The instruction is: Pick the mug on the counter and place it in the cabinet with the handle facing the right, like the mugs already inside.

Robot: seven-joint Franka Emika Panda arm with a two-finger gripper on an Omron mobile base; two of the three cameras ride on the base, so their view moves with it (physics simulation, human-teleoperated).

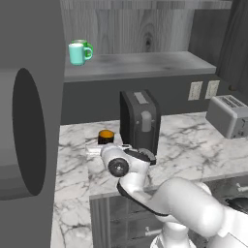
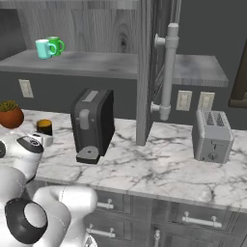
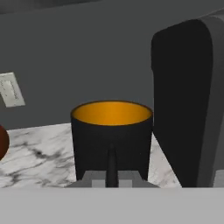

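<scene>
The mug (image 3: 111, 135), black with an orange inside, stands upright on the counter (image 3: 35, 148) with its loop handle turned toward the hand camera. My gripper (image 3: 111, 177) is level with the mug's base, and its fingers sit tight on either side of the handle. The left base view shows the mug (image 1: 106, 136) just left of a black coffee machine, with the white hand right in front of it. The right base view has the mug (image 2: 44, 126) at the far left. Above is the cabinet (image 1: 140, 65), an open shelf with a wood-grain back.
A mint-teal mug (image 1: 77, 53) and a green mug (image 1: 86, 46) stand at the shelf's left end. The coffee machine (image 3: 192, 100) is close on the mug's right. A potted plant (image 2: 9, 116) sits to its left. The cabinet door (image 2: 144, 72) hangs open, and a toaster (image 2: 211, 135) stands farther right.
</scene>
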